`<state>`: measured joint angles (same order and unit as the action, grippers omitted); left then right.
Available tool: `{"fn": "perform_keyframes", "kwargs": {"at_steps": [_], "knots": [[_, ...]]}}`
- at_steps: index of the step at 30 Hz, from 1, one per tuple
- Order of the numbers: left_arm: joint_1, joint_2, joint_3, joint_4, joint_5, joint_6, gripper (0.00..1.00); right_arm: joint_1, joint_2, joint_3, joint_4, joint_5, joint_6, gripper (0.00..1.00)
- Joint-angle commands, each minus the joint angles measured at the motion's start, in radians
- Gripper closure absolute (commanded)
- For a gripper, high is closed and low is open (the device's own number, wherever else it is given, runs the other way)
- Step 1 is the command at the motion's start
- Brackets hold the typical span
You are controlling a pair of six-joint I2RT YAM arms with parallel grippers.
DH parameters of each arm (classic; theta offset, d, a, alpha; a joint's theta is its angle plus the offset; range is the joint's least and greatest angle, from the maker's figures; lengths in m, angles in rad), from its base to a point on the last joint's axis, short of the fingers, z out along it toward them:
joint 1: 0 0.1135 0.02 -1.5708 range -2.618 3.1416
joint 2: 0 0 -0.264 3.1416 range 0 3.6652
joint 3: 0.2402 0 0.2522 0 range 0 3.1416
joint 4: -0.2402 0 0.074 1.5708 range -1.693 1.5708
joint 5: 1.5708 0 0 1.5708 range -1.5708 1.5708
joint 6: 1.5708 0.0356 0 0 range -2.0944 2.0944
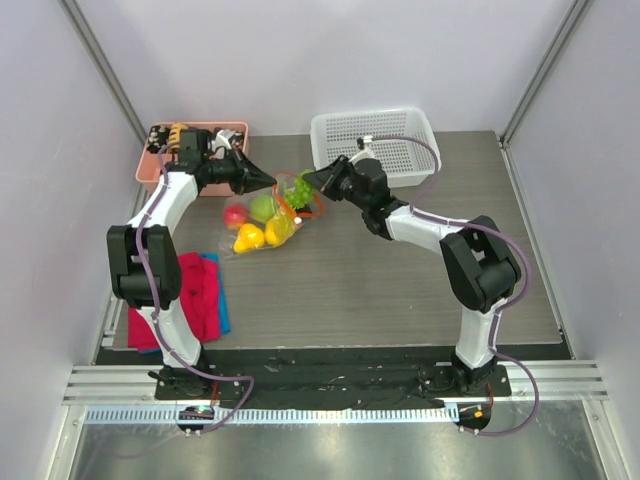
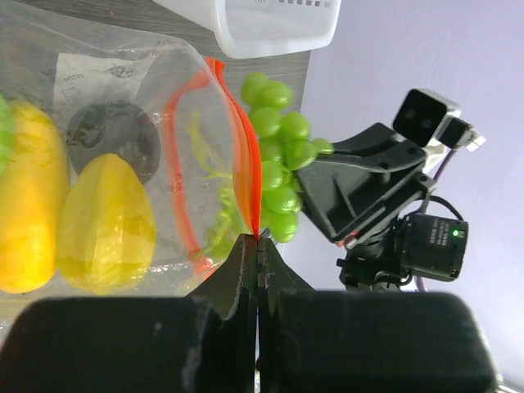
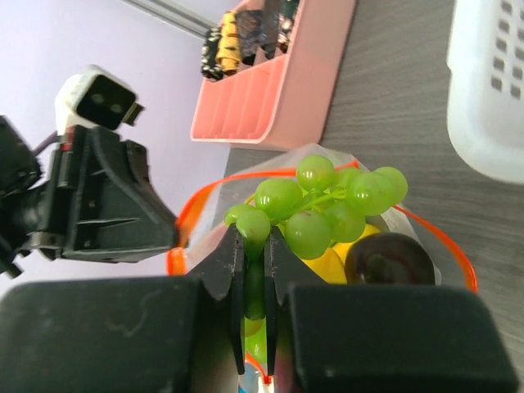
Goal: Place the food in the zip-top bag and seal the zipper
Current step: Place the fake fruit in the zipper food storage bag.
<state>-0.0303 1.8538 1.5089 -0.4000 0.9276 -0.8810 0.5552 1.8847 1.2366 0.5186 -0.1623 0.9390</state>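
Observation:
The clear zip-top bag [image 1: 262, 222] lies left of the table's middle, its mouth raised and open. It holds two yellow fruits [image 2: 105, 221], a green apple [image 1: 262, 207], a red apple [image 1: 236, 215] and a dark plum [image 3: 386, 260]. My left gripper [image 1: 274, 182] is shut on the orange-red zipper [image 2: 246, 176] and holds the bag's mouth up. My right gripper [image 1: 306, 181] is shut on the bunch of green grapes [image 3: 323, 205] and holds it right at the open mouth. The grapes also show in the left wrist view [image 2: 278, 155].
A pink bin [image 1: 190, 155] with black and yellow patterned cloth pieces stands at the back left. A white perforated basket [image 1: 385, 145] stands at the back, right of the grippers. A red-pink folded cloth [image 1: 195, 300] over a blue one lies front left.

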Motion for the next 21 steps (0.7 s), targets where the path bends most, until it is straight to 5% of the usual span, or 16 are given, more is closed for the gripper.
{"fn": "perform_keyframes", "kwargs": {"at_steps": [1,12,17,21], "knots": [[0.009,-0.053,0.001,0.056,0.034,-0.021,1.0,0.038,0.011,0.047,0.032,0.092,0.043,0.99],[0.007,-0.051,-0.012,0.092,0.047,-0.049,1.0,0.089,0.114,0.095,0.13,-0.074,-0.014,0.99],[0.007,-0.054,-0.019,0.101,0.059,-0.052,1.0,0.088,0.229,0.142,0.314,-0.372,-0.003,0.99],[0.007,-0.059,-0.027,0.099,0.068,-0.049,1.0,0.075,0.318,0.244,0.278,-0.494,-0.017,0.99]]}}
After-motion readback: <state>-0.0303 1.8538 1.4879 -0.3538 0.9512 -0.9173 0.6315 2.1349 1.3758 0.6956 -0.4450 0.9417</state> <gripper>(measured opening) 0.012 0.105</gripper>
